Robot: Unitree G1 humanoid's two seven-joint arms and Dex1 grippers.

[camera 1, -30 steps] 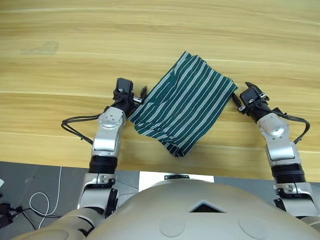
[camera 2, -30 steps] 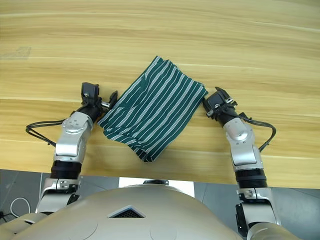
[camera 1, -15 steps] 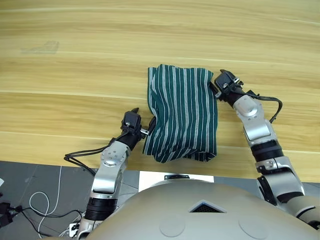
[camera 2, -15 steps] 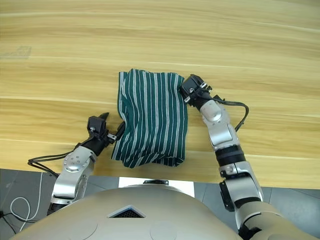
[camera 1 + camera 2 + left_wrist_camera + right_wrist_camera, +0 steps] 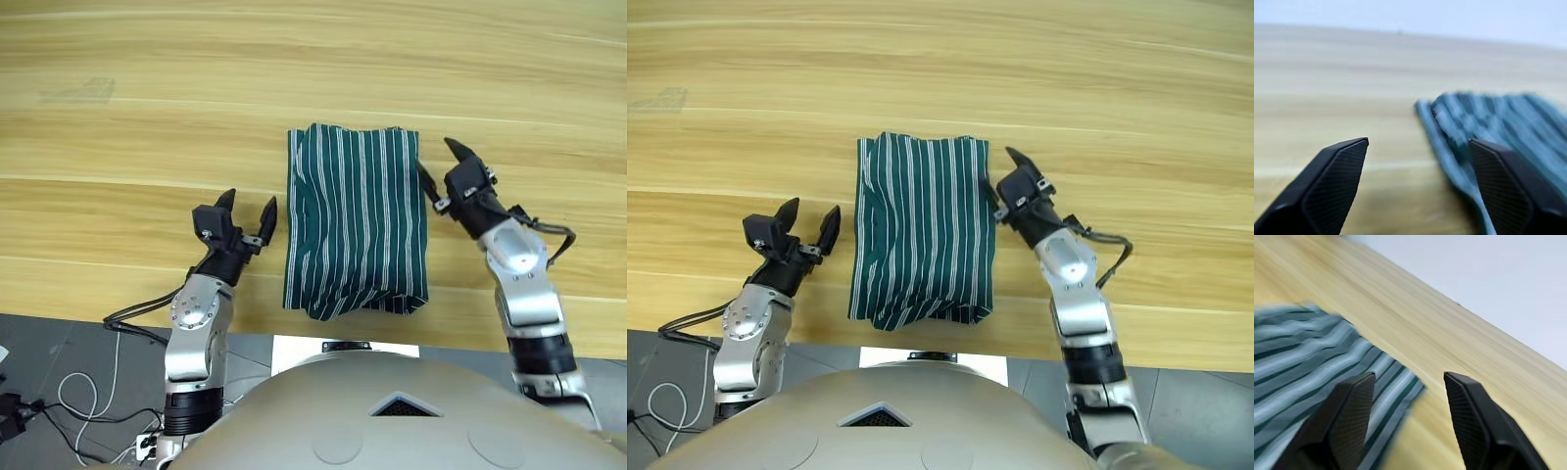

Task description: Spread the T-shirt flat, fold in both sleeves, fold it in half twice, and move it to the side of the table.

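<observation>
The T-shirt (image 5: 358, 220) is dark green with thin white stripes. It lies folded into a compact upright rectangle on the wooden table (image 5: 118, 147), close to the front edge. My left gripper (image 5: 251, 199) stands open just off the shirt's left edge, clear of the cloth. My right gripper (image 5: 437, 160) is open beside the shirt's far right corner, its inner finger close to the fabric edge. In the left wrist view the open gripper (image 5: 1418, 142) frames the shirt's edge (image 5: 1488, 122). In the right wrist view the open gripper (image 5: 1409, 374) faces the striped corner (image 5: 1312, 357).
Bare wooden tabletop stretches wide to the left, right and far side of the shirt. The table's front edge (image 5: 98, 311) runs just below the shirt's near end. Cables (image 5: 69, 392) lie on the dark floor at the lower left.
Both grippers rose away from the shirt, drawing slightly outward from its sides. Before that the shirt was turned from a diagonal lie to square with the table.
</observation>
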